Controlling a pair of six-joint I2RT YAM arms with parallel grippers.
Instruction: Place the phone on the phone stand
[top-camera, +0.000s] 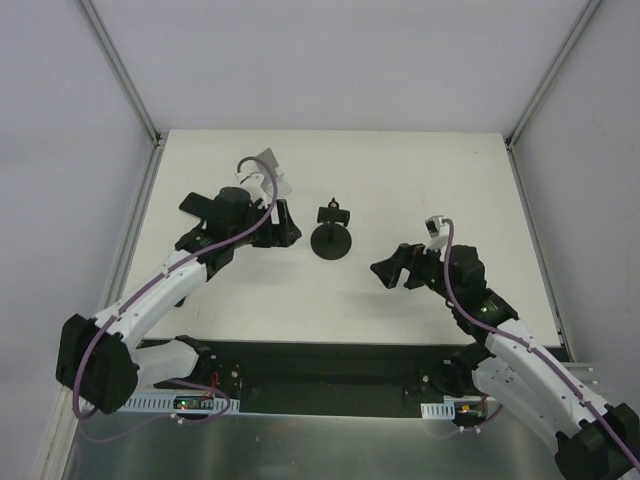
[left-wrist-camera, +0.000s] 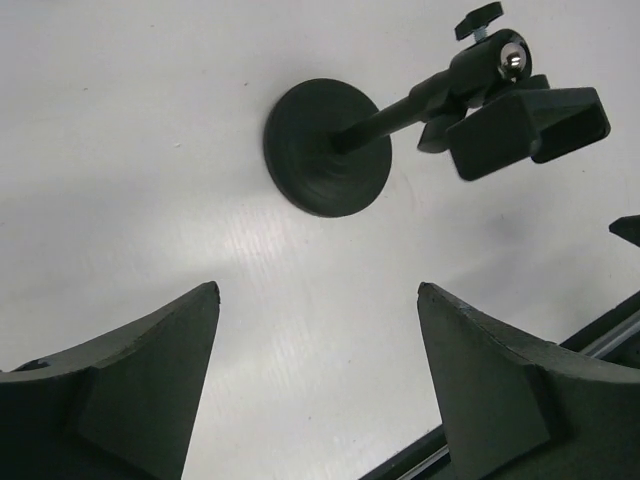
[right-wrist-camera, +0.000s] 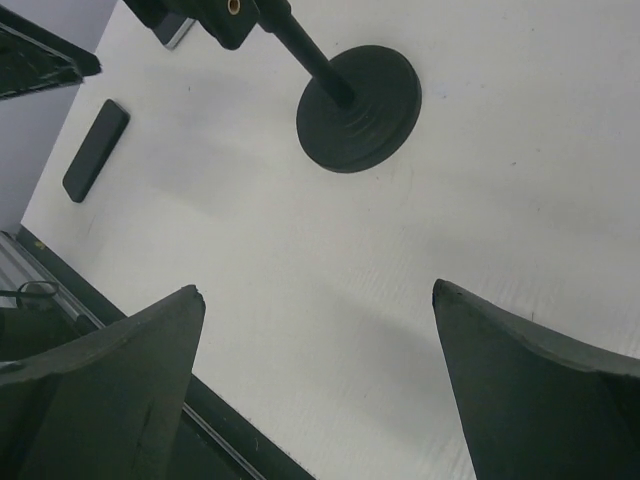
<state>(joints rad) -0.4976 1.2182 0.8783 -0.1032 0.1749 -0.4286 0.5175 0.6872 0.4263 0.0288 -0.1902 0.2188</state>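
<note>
The black phone stand (top-camera: 331, 238) stands mid-table, with a round base, a stem and a clamp head; nothing sits in the clamp. It also shows in the left wrist view (left-wrist-camera: 328, 148) and in the right wrist view (right-wrist-camera: 358, 108). The phone (right-wrist-camera: 96, 150), a dark flat slab, lies on the table left of the stand, toward the back. In the top view my left arm partly covers it. My left gripper (top-camera: 292, 226) (left-wrist-camera: 317, 290) is open and empty, just left of the stand. My right gripper (top-camera: 385, 272) (right-wrist-camera: 317, 289) is open and empty, to the stand's right front.
The white table (top-camera: 420, 180) is bounded by grey walls with metal frame posts (top-camera: 120, 70). A dark strip (top-camera: 330, 365) runs along the near edge by the arm bases.
</note>
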